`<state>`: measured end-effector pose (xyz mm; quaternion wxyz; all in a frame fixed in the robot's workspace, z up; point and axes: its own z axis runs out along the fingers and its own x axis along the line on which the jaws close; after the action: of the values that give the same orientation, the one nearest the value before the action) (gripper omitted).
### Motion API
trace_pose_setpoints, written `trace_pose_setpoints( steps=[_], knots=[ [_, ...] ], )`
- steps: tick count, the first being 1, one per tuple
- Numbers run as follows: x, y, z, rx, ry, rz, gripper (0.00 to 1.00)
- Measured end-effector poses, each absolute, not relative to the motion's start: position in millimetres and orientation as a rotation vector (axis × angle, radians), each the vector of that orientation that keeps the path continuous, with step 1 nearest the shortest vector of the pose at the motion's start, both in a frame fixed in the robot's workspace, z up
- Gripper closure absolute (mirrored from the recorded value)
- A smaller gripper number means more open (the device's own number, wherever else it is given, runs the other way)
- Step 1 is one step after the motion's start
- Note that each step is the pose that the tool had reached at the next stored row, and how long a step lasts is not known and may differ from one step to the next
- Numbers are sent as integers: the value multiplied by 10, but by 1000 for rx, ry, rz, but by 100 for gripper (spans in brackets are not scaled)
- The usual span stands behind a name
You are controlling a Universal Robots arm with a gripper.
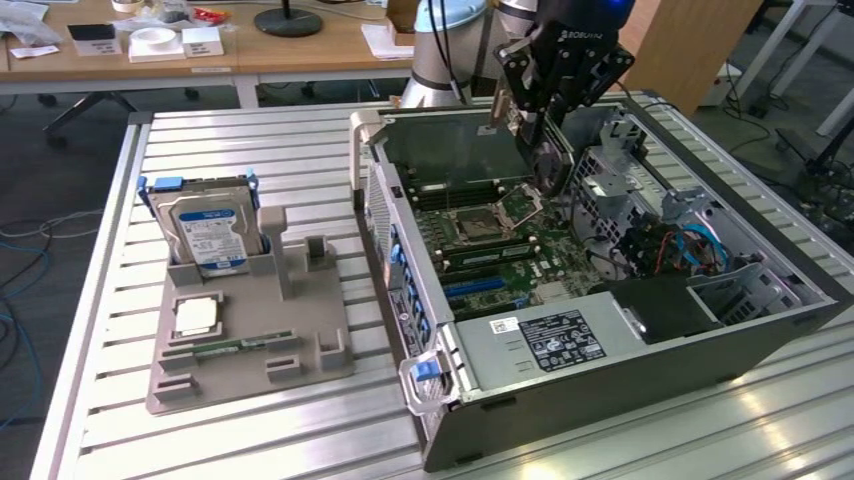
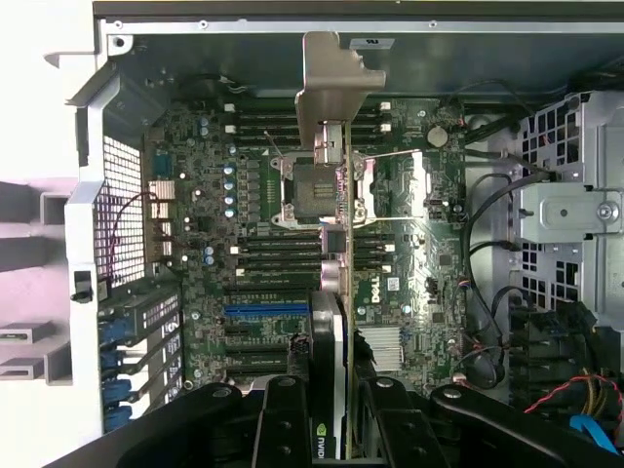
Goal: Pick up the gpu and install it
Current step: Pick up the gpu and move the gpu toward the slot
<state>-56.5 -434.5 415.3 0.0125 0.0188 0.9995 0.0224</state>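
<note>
Right, I have the gripper clamped on the gpu, and it hangs inside the open top of the computer case, which lies on its side on the slatted metal table. In the exterior view the card hangs down from the jaws over the far part of the motherboard, close to the CPU socket. I cannot tell from here whether its lower edge touches the board.

From the wrist view I see the card edge-on. A black finger presses on one face and its partner on the other, so the grip is firm on the thin body. The black cooler block sits on one face, and the silver end bracket is at the end farthest from the fingers, close to the case wall. The card's line crosses over the socket and the dark memory slots. The blue expansion slot lies just beside it, to one side.

On the exterior view's left, well apart from the case, the grey fixture holds the blue-labelled hard drive upright. The narrow green RAM stick stands on its long edge in its groove.
</note>
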Motion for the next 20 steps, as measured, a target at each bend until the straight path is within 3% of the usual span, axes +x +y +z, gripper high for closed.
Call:
trace_pose_setpoints(
  steps=[20],
  knots=[
    [-303,-4345,4147,59,3115,70,73]
  ],
)
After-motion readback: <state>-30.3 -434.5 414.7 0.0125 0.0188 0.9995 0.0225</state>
